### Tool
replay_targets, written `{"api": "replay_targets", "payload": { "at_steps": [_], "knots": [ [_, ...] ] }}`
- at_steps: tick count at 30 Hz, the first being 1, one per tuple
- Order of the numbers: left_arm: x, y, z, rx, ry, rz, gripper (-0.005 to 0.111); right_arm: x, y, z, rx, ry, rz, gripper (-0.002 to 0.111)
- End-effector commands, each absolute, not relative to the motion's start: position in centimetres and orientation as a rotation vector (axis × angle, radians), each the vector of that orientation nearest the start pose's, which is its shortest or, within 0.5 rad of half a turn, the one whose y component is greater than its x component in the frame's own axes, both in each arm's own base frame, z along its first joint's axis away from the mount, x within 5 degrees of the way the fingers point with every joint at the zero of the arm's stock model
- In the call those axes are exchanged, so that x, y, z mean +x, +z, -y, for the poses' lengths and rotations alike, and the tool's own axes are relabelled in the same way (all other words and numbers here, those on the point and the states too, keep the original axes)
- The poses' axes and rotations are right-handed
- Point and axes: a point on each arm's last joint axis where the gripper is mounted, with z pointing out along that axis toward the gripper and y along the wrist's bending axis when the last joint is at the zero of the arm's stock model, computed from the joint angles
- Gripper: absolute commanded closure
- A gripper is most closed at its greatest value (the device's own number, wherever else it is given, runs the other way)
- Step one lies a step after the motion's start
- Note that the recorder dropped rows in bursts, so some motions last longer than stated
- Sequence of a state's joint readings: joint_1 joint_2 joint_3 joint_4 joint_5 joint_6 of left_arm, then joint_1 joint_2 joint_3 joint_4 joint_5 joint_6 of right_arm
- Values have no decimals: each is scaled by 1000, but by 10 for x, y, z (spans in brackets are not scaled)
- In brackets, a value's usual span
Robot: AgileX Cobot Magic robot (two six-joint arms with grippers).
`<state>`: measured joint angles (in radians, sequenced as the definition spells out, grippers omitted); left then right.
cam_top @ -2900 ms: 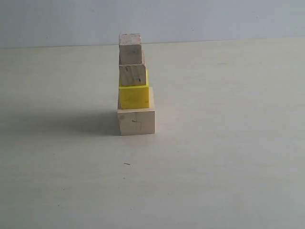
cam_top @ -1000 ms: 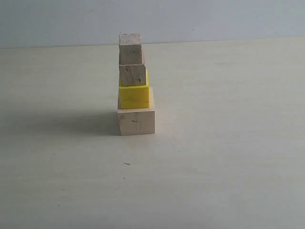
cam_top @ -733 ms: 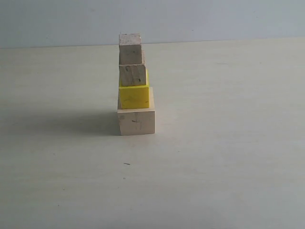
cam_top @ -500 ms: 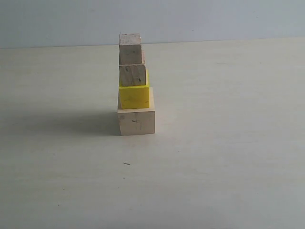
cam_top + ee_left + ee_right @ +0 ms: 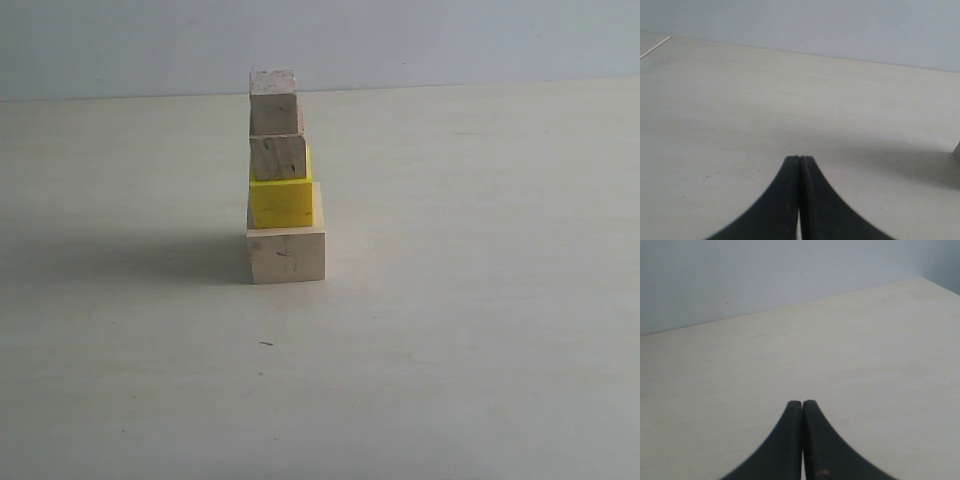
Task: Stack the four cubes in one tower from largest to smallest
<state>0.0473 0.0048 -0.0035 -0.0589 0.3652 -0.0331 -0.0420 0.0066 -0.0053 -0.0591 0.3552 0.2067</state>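
Exterior view: set well above the table (image 5: 480,300), facing down at a slant across it to the pale wall (image 5: 450,40); the tower (image 5: 284,180) stands at middle distance, left of centre.
Left wrist view: sits just behind the left gripper (image 5: 799,161), whose tips press together, close over the tabletop, looking along it to the wall; a sliver of pale wood (image 5: 957,150) shows at the picture's edge.
Right wrist view: sits likewise behind the right gripper (image 5: 802,405), tips together, low, facing the wall across the tabletop.
Shared: all three take in tabletop and wall; only the exterior view holds the whole tower.
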Motion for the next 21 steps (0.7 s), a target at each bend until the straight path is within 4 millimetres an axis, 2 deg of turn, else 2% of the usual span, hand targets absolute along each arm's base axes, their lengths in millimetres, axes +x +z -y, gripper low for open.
{"api": "replay_targets", "payload": {
  "at_steps": [1, 21],
  "knots": [
    [53, 181, -1, -109, -44, -1836, 107, 53, 182, 4, 190, 49, -1824, 108],
    [53, 181, -1, -109, -44, -1836, 107, 53, 182, 5, 160, 22, -1822, 108]
  ]
}}
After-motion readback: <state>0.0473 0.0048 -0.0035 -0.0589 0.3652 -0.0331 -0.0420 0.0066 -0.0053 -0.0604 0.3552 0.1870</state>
